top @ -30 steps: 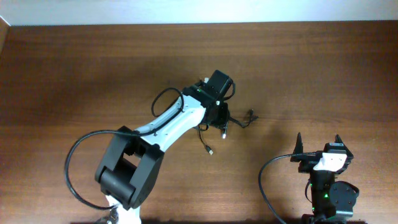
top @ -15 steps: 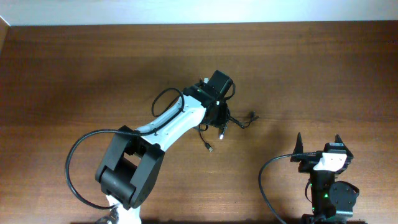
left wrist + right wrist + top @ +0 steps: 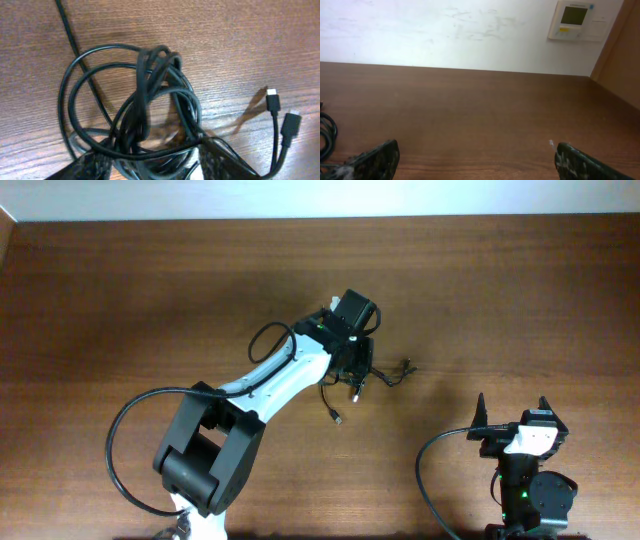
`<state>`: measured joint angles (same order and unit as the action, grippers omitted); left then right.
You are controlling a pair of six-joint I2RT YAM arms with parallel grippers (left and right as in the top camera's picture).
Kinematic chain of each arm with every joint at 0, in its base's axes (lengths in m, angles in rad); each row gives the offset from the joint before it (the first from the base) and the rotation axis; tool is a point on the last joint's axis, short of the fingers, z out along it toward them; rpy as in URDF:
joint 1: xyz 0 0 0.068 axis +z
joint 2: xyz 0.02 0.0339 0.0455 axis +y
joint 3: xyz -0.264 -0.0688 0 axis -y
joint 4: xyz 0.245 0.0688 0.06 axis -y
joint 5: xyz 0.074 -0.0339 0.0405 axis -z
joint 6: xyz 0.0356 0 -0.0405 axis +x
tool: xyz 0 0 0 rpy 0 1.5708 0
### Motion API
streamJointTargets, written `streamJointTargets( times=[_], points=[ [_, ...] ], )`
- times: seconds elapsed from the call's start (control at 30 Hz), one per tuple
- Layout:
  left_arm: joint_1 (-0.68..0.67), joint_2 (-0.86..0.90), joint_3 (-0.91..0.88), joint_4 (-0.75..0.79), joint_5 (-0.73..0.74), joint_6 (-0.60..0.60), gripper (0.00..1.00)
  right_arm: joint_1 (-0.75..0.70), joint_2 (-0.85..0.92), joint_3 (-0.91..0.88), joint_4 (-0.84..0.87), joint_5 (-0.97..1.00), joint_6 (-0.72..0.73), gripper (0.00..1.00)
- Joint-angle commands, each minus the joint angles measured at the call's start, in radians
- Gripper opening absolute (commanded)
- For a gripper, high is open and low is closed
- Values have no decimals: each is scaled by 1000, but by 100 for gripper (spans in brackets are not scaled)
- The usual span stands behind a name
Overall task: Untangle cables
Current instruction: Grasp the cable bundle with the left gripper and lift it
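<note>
Dark wood worktop (image 3: 120,300) fills every view, with a pale wall (image 3: 445,30) behind it. The left tool (image 3: 152,162) points down at the cables (image 3: 142,95). Its two fingers (image 3: 87,167) stand apart, one on each side of the bundle's lower edge, and I see no cord pinched between them. Just beyond the fingers the cables form a loose coil of thin black loops standing up off the wood. A twisted strand crosses the coil and rises to a knot (image 3: 160,52) at the far side. Two plugs (image 3: 272,100) trail off to the right, free of the coil. Well apart, at the near right of the worktop, the right tool (image 3: 477,162) hovers spread wide and empty. I judge the cords light, limp and a little springy, likely to slide on the wood and drag the whole coil along. The best hold looks like a free end just behind a plug, or one outer loop, not the knot.
</note>
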<state>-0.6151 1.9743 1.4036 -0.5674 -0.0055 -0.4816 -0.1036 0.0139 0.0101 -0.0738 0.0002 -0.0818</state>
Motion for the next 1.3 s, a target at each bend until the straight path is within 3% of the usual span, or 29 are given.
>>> streamJointTargets(
  times=[0.0,0.17,0.33,0.37,0.47,0.57,0.73,0.9,1.07,1.13,1.27],
  points=[
    [0,14,-17,10,-10,3,45,5,-7,-4,-6,9,8,99],
    [0,57,-18,10,-10,3,49,5,-7,-5,-6,9,8,99],
    [0,79,-18,-13,-10,4,1,5,-7,-5,-6,9,8,99],
    [0,79,-18,-15,-10,4,0,5,-7,-5,-6,9,8,99],
    [3,67,-17,-25,-9,20,0,5,-7,-5,-6,9,8,99],
    [7,44,-17,-20,12,129,0,5,-7,-4,-6,9,8,99],
    [50,-1,-17,-35,275,375,0,5,-7,-5,-6,9,8,99],
    [140,-3,-17,-47,660,561,0,5,-7,-4,-1,-45,109,98],
    [196,-2,-18,-56,889,716,0,5,-7,-5,10,-177,252,98],
    [199,-2,-18,-65,901,750,0,5,-7,-5,14,-230,274,98],
    [199,-2,-18,-78,922,840,0,5,-7,-4,67,-549,343,98]
  ],
)
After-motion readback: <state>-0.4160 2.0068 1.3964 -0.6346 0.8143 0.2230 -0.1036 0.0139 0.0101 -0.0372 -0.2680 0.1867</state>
